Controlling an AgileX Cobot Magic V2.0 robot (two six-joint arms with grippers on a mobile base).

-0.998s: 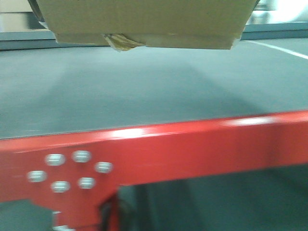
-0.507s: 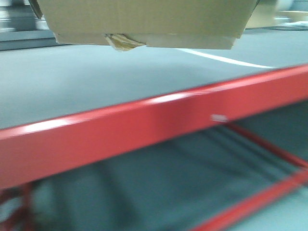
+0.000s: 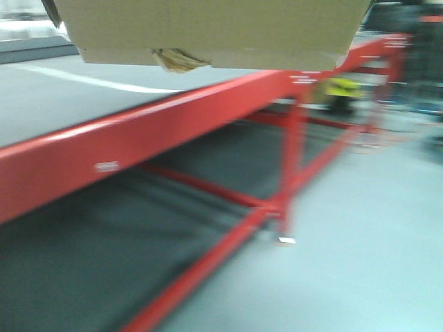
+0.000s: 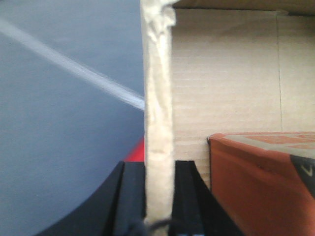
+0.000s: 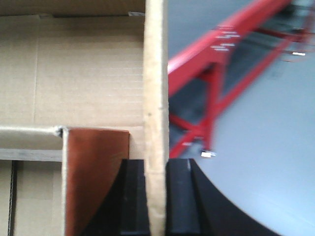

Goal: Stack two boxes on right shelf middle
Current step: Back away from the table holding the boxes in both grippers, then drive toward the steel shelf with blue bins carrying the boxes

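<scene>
The left pincer [image 4: 158,201], black and only narrowly parted, clamped a taped side wall of the plain brown corrugated cardboard carton [image 4: 226,78]; the right pincer [image 5: 156,196] pinched the opposite wall likewise, its fingers flat against the board; the carton hung between them, filling 12 o'clock of the front view, its upper part cut off by the frame; a crumpled tan tape scrap [image 3: 176,61] stuck out from its lower edge; inside sat an orange-red glossy box [image 4: 261,182], only partly seen; a red-painted steel rack [image 3: 138,135] ran from 9 towards 1 o'clock, blurred; a yellow shape [image 3: 342,86] beyond it was too smeared to identify; the grey floor [image 3: 374,228] looked smooth.
</scene>
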